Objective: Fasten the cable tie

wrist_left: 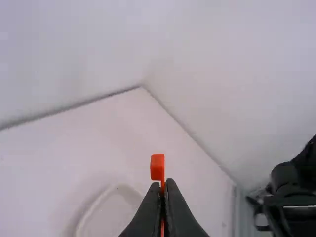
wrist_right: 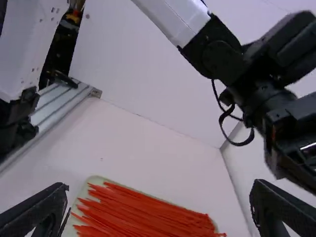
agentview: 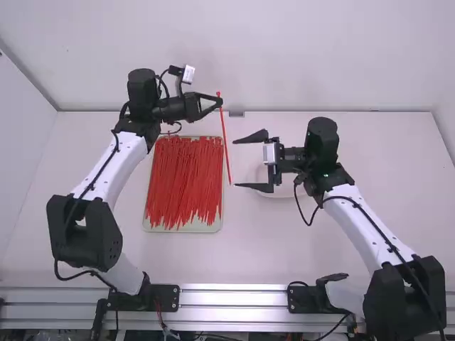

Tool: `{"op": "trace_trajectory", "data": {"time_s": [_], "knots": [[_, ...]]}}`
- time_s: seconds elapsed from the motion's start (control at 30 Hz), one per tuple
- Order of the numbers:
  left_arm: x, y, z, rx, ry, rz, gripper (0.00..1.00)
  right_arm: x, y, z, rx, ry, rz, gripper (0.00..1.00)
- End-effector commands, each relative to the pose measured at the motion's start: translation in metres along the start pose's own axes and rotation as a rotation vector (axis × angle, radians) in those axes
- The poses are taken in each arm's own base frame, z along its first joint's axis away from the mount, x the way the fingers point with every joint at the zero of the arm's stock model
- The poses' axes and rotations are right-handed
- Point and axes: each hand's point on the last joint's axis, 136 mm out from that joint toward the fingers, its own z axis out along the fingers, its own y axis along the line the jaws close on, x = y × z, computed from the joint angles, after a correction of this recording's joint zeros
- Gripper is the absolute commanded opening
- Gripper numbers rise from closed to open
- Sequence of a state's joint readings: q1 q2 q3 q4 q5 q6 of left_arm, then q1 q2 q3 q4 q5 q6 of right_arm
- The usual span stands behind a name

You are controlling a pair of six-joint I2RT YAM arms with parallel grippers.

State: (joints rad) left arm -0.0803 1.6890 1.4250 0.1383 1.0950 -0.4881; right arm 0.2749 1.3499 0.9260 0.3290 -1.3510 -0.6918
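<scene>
**Left holds one tie, right stands wide**

My left gripper is pinched tight on a single red cable tie just under its head, and the strap hangs free. My right gripper is spread wide and empty, near the strap's lower end. The spare ties lie on a tray on the surface.

No legible text, labels, numbers or signs in any view.
</scene>
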Motion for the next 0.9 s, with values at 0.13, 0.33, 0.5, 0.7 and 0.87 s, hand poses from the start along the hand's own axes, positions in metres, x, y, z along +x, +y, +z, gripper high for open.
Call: {"op": "trace_trajectory", "data": {"time_s": [0.13,0.33,0.5,0.7,0.87], "knots": [[0.006,-0.035,-0.011,0.174,0.102,-0.187,0.03,-0.008,-0.003,0.001,-0.013,-0.018,-0.227,0.98],[0.012,-0.035,-0.011,0.164,0.143,-0.461,0.02,-0.016,0.007,0.006,-0.057,-0.072,-0.430,0.98],[0.011,-0.031,-0.015,0.145,0.143,-0.582,0.02,-0.025,0.019,0.005,-0.101,-0.149,-0.609,0.98],[0.008,-0.026,-0.014,0.119,0.124,-0.632,0.02,-0.029,0.023,-0.002,-0.104,-0.196,-0.791,0.98],[0.012,-0.026,-0.013,0.114,0.138,-0.683,0.02,-0.028,0.021,-0.004,-0.087,-0.196,-0.916,0.98]]}}
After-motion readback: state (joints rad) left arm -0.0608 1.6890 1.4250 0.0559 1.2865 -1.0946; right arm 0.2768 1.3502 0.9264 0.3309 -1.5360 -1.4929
